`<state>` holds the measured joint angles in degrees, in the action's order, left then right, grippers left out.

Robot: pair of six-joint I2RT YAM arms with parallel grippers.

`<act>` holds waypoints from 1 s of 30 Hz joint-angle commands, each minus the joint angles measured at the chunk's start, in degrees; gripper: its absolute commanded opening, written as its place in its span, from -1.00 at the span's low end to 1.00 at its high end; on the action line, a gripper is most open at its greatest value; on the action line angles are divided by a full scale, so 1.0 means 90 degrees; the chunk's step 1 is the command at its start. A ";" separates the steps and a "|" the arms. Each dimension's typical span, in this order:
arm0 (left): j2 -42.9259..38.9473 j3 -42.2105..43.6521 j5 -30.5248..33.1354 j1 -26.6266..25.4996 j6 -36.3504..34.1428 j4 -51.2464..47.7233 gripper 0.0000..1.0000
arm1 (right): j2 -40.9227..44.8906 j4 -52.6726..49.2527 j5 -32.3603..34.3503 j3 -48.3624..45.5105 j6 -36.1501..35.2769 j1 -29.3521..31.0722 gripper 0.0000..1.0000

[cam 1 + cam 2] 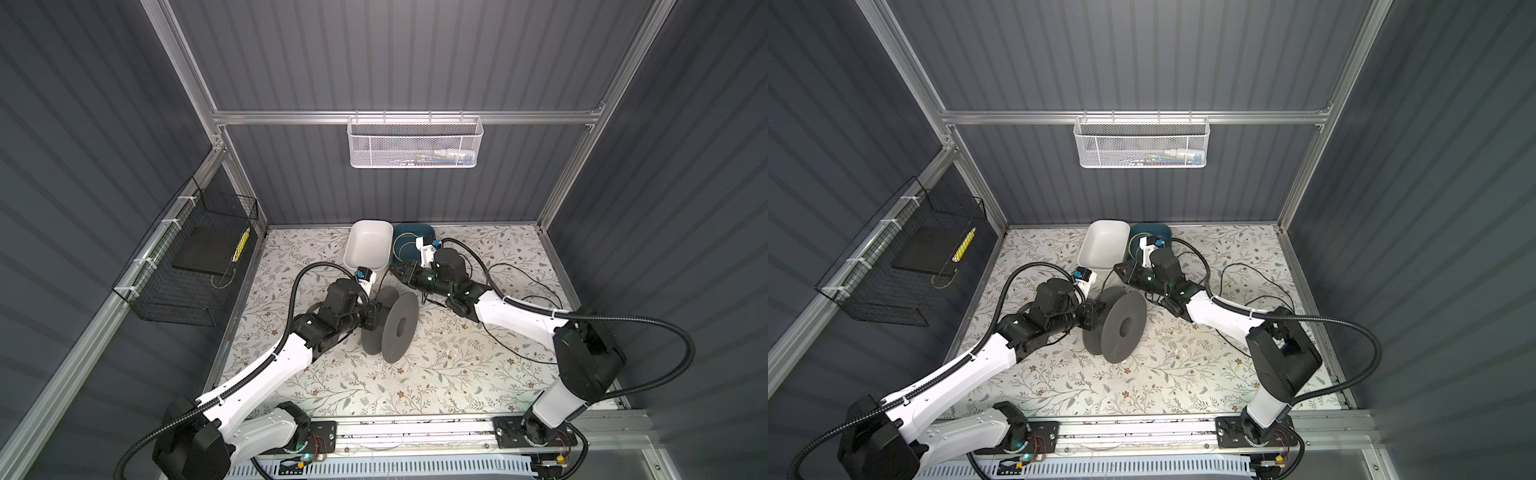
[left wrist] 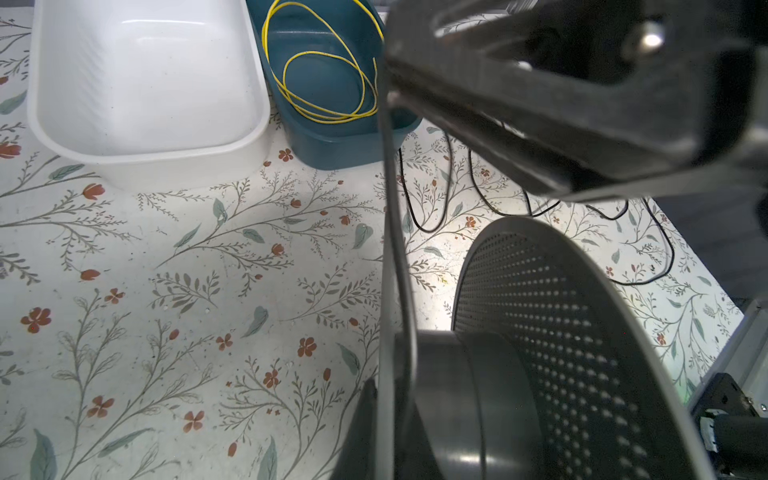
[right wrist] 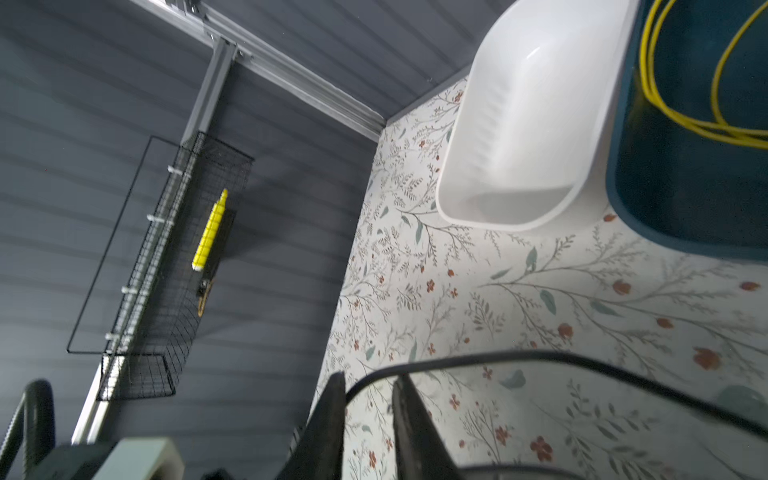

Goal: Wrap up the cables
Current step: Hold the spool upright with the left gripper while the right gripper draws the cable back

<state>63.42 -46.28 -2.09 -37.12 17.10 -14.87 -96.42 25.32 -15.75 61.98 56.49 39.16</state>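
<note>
A grey spool [image 1: 390,328] [image 1: 1121,328] stands on its rims mid-table. My left gripper [image 1: 371,312] [image 2: 384,424] is shut on the spool's near flange, seen edge-on between the fingers in the left wrist view. The thin black cable [image 1: 536,291] [image 1: 1246,266] lies in loose loops on the right of the table, and one strand [image 2: 399,257] rises from the hub to my right gripper [image 1: 395,270] [image 1: 1119,266]. In the right wrist view my right gripper [image 3: 370,386] stands open, its fingers a little apart. The cable [image 3: 498,356] arcs loosely across the tips.
A white bin [image 1: 368,245] and a blue bin [image 1: 415,232] holding a yellow wire coil [image 2: 324,79] stand at the back, just behind the right gripper. A black wire basket [image 1: 187,266] hangs on the left wall and a white mesh basket [image 1: 415,141] on the back wall.
</note>
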 commanded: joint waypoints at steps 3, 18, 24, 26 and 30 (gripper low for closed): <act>-0.0331 -0.0263 0.0012 -0.0006 -0.0087 -0.0300 -1.00 | -0.0296 0.1496 0.0053 0.0069 0.0867 -0.0217 -0.45; -0.0580 -0.0685 0.0918 -0.0006 -0.0476 -0.0958 -1.00 | 0.1583 0.1248 -0.0083 -0.1974 0.1141 -0.1394 0.22; -0.0708 -0.1322 0.0869 -0.0006 -0.0707 -0.1356 -1.00 | 0.2041 0.1637 0.0031 -0.3323 0.2038 -0.1548 0.47; -0.0691 -0.1607 0.0796 -0.0006 -0.0861 -0.1513 -1.00 | 0.1834 0.2431 0.0110 -0.3686 0.2725 -0.1342 0.52; -0.0632 -0.1870 0.0852 -0.0006 -0.1211 -0.1648 -1.00 | 0.1303 0.3556 0.0396 -0.3751 0.3756 -0.0837 0.66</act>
<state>58.83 -60.20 5.58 -37.12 9.56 -29.39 -83.05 45.93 -14.33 28.03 81.34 29.17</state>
